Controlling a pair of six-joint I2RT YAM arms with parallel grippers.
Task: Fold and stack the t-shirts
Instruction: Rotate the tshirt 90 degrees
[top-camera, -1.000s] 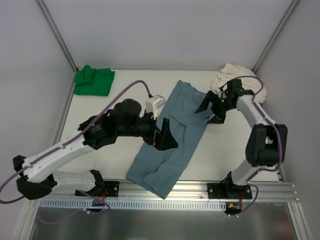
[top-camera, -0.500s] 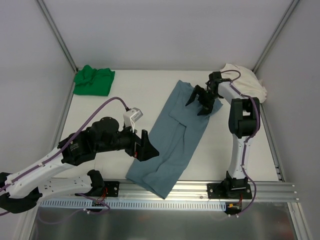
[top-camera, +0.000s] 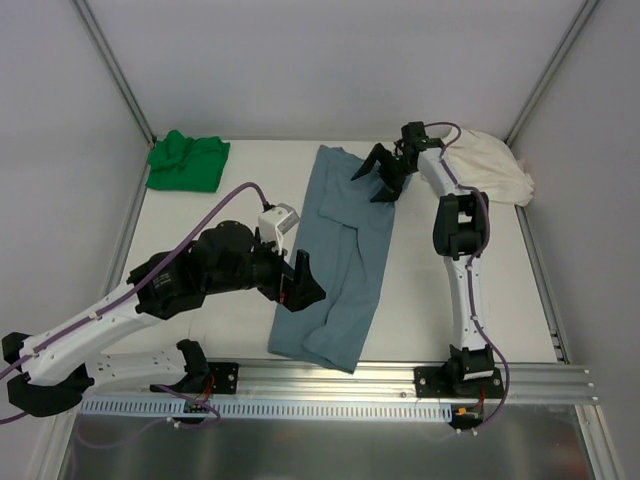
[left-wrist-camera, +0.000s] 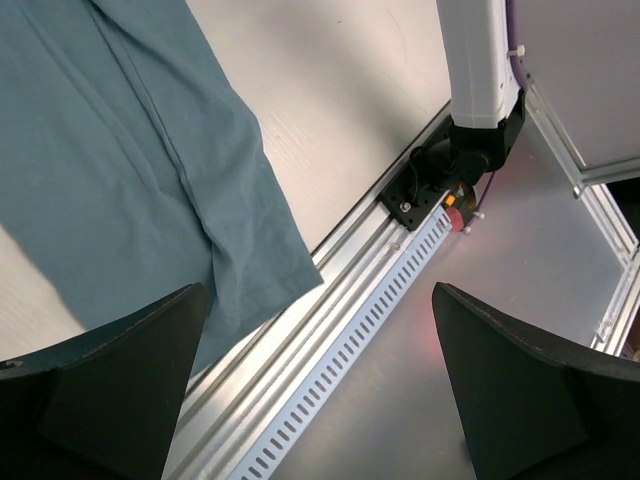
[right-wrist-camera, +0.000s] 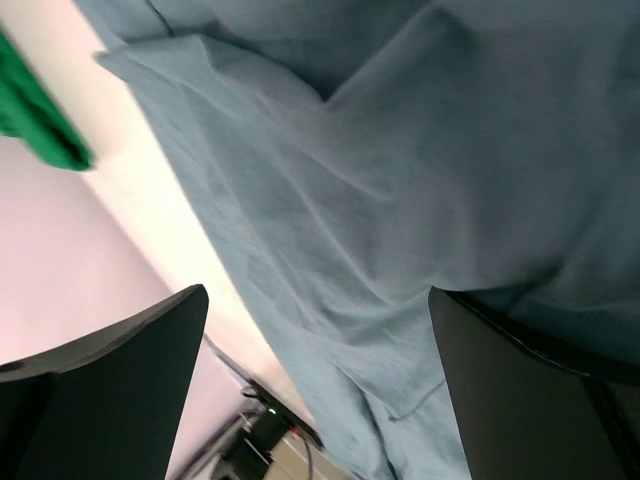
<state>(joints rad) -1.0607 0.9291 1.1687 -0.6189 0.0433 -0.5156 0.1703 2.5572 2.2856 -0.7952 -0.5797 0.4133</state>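
Both grippers stand wide open and hold nothing: the left gripper (top-camera: 305, 282) hovers over the left edge of the blue tee (top-camera: 345, 250), and the right gripper (top-camera: 372, 182) is down on the cloth at its far right corner, pushing it left. The likeliest fault is a pinch that takes only the top layer. The tee lies doubled lengthwise with a ridge down its middle, so lifting one layer would pull the fold open rather than carry it over. Its near hem reaches the rail (top-camera: 400, 378), so a drag toward the bases could slide cloth off the table. The tee lies mid-table as a long strip, its long axis running far to near, the near end leaning slightly left. Which end is the collar I cannot tell. The green tee (top-camera: 187, 162) sits in the far left corner and the cream tee (top-camera: 492, 168) in the far right.
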